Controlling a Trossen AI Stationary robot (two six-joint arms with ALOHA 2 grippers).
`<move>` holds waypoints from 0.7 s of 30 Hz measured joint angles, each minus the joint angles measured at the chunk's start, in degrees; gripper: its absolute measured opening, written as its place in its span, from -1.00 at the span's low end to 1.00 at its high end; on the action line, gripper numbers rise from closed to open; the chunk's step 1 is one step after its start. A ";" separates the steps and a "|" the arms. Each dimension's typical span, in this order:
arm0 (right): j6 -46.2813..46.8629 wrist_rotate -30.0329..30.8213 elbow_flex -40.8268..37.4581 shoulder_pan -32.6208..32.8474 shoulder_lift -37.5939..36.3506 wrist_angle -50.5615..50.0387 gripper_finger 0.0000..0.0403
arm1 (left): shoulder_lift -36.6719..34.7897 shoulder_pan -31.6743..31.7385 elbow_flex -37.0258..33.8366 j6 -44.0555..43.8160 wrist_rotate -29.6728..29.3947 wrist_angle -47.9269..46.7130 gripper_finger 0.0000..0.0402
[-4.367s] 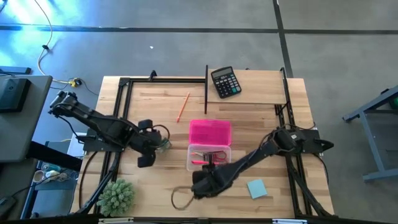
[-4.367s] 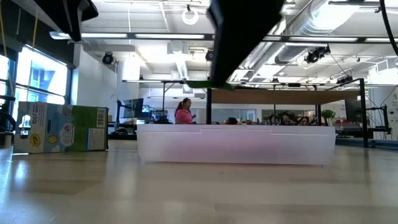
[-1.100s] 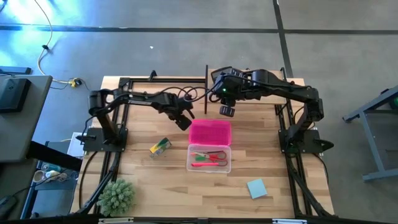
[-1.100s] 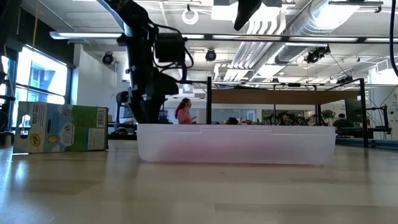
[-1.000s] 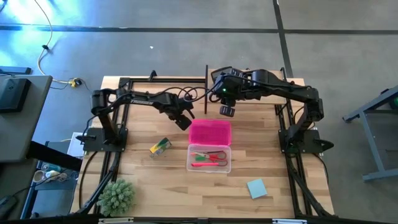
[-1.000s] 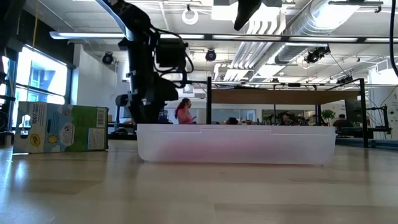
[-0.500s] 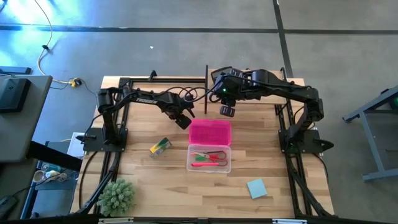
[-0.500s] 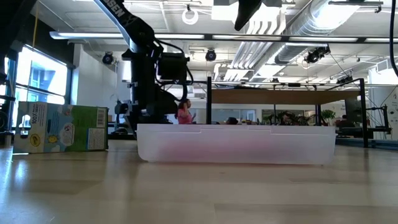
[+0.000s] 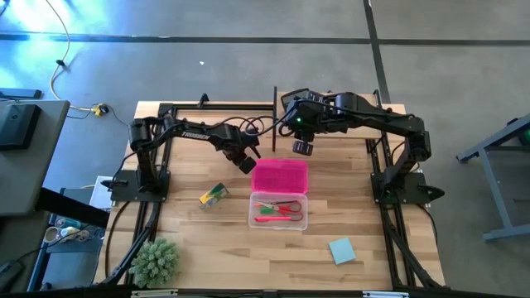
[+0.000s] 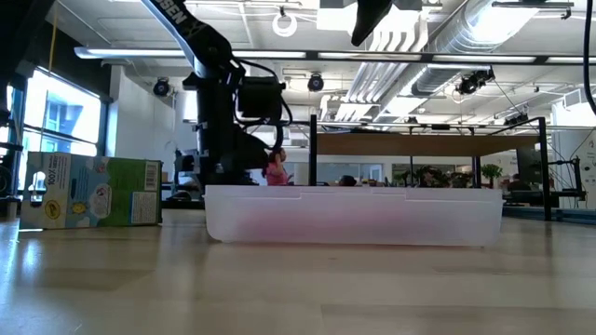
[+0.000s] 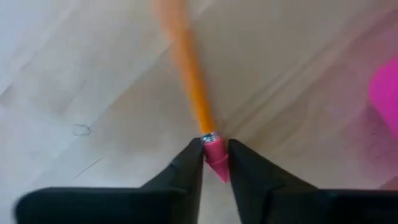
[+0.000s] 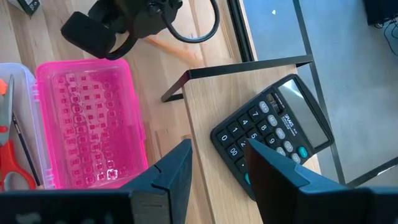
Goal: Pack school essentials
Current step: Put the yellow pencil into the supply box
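Note:
My left gripper (image 9: 241,158) is low at the far left corner of the pink lid (image 9: 279,175), shut on the orange pencil (image 11: 189,74), which lies on the table. The pencil also shows in the right wrist view (image 12: 177,50). My right gripper (image 12: 217,171) hovers open above the black calculator (image 12: 273,130) at the table's far edge. The clear box (image 9: 279,211) near the lid holds the red-handled scissors (image 9: 281,206) and the marker (image 9: 267,217). The crayon box (image 9: 213,195) and the light-blue notepad (image 9: 341,250) lie flat on the table. My left gripper pinches the pencil's pink eraser end (image 11: 213,149) between its two fingertips (image 11: 191,163). The fingers point along the pencil, whose orange shaft runs on away from them. The shaft appears to lie on the wood.
A spiky green plant ball (image 9: 157,261) sits at the near left corner. A black metal frame (image 9: 274,116) runs along the far edge beside the calculator (image 9: 298,108). In the low view the crayon box (image 10: 88,191) stands left of the clear box (image 10: 354,216).
My left arm has stretched a little further toward the table's right, its gripper coming down to the pencil beside the pink lid.

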 joint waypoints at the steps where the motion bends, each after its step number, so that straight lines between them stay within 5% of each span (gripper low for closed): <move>1: 0.00 0.00 0.00 0.00 0.00 -0.02 -0.32 | 0.00 -0.01 0.00 0.02 0.06 -0.01 -0.80; 6: 0.00 0.00 0.00 0.00 0.00 -0.53 -0.32 | -0.04 0.03 0.02 0.62 0.12 -0.05 -0.96; 21: 0.02 0.01 0.00 0.01 0.00 -2.67 -0.32 | -3.57 1.77 -0.04 2.14 -1.47 -3.39 -0.93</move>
